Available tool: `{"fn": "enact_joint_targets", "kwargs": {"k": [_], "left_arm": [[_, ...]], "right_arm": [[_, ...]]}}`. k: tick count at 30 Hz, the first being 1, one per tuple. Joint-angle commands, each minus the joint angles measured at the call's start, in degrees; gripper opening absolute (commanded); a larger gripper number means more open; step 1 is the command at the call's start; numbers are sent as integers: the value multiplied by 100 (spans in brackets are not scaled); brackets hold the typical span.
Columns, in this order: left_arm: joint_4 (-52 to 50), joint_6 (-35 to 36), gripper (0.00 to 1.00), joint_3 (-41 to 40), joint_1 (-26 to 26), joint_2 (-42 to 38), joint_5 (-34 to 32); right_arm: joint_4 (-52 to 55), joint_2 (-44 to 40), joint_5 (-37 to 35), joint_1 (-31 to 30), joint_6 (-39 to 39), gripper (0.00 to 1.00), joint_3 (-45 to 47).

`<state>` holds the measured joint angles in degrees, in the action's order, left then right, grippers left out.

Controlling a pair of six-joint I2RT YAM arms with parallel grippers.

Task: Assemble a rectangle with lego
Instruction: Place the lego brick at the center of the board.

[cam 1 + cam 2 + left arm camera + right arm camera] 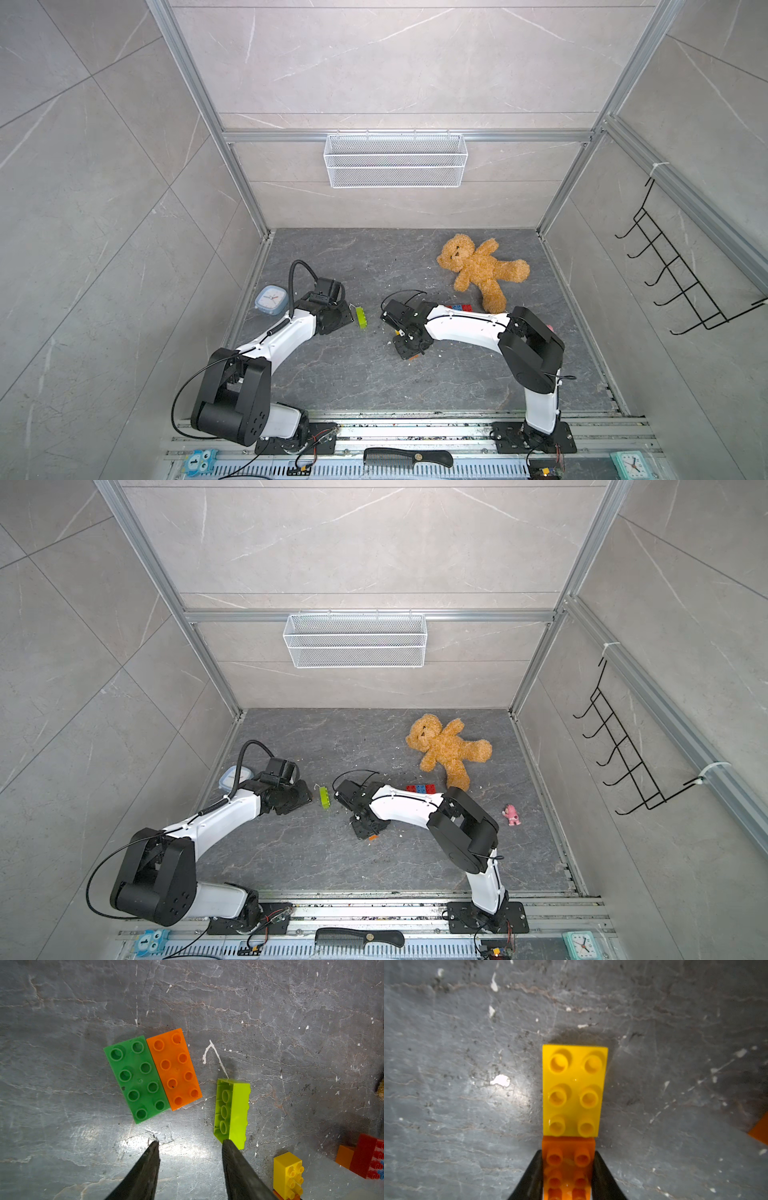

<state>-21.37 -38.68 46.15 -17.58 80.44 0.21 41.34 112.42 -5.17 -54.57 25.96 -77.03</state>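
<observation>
In the right pincer [568,1155] sits a clamped orange brick [568,1169].

Dark grey white-veined bench [62,1012]; green brick [136,1079], lime brick [236,1109], yellow brick [574,1091], orange brick [568,1145]; tan teddy [478,266]; black comb [407,458].

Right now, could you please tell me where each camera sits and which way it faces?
Top view: overhead, at the robot's base side, looking down on the table; left arm, right arm, teddy bear.
Top view: same head, same direction; both arms, pink figurine.
Left wrist: above the open left gripper, facing down; its fingers, green brick.
Right wrist: above the right gripper, facing down; fingers clamp the held orange brick, yellow brick just beyond it.
Shared: the lime brick in both top views is the one beside the left fingers.
</observation>
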Motion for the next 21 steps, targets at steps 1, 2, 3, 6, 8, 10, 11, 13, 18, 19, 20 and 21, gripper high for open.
{"fn": "enact_joint_targets", "kwargs": {"k": [1,2,3,6,8,10,11,13,18,19,20,21], "left_arm": [[54,159,53,-18,36,-90,58],[58,156,53,-15,36,-92,58],[54,150,53,-11,36,-83,58],[54,155,53,2,36,-73,67],[54,150,54,8,29,-77,67],[45,150,54,8,35,-68,76],[45,151,54,8,34,-67,76],[49,150,54,8,36,-64,76],[54,163,54,16,34,-55,69],[54,159,54,17,31,-55,68],[54,169,54,17,35,-55,72],[54,167,53,17,31,-58,66]], "right_arm": [[110,273,-160,73,63,35,22],[100,275,-153,83,63,35,23],[93,280,-151,92,68,34,32],[69,297,-143,112,59,34,35],[64,311,-133,119,51,34,15],[53,323,-112,122,41,34,6],[46,330,-100,122,39,34,1],[48,350,-81,121,32,33,-4],[51,364,-74,122,19,33,8],[49,367,-63,122,19,33,-4],[57,368,-57,122,23,34,-9],[62,376,-54,119,23,34,-12]]}}
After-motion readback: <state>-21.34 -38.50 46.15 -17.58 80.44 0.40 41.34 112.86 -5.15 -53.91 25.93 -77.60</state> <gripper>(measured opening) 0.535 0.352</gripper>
